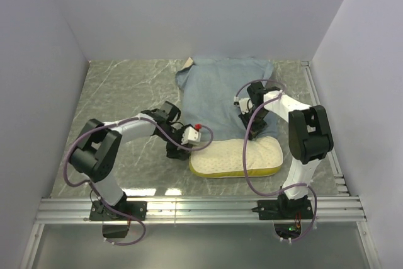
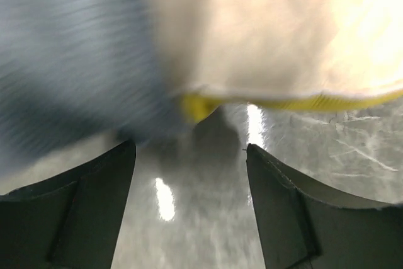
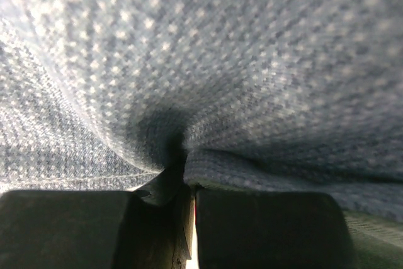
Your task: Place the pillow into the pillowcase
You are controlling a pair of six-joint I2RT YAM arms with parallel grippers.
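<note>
My left gripper hangs over the grey marbled table, jaws spread wide and empty, at the left corner of the thick cream-white foam pillow. My right gripper is clamped on the limp blue-grey fabric pillowcase at the pillow's far edge.

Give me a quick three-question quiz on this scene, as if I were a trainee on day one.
1. True or false: the right gripper is pinching the fabric of the pillowcase.
2. What colour is the side edge of the pillow? A) red B) yellow C) black
3. Fill in the blank: the left gripper has its jaws ____, with nothing between them.

Key: 1 true; 2 B; 3 open.
</note>
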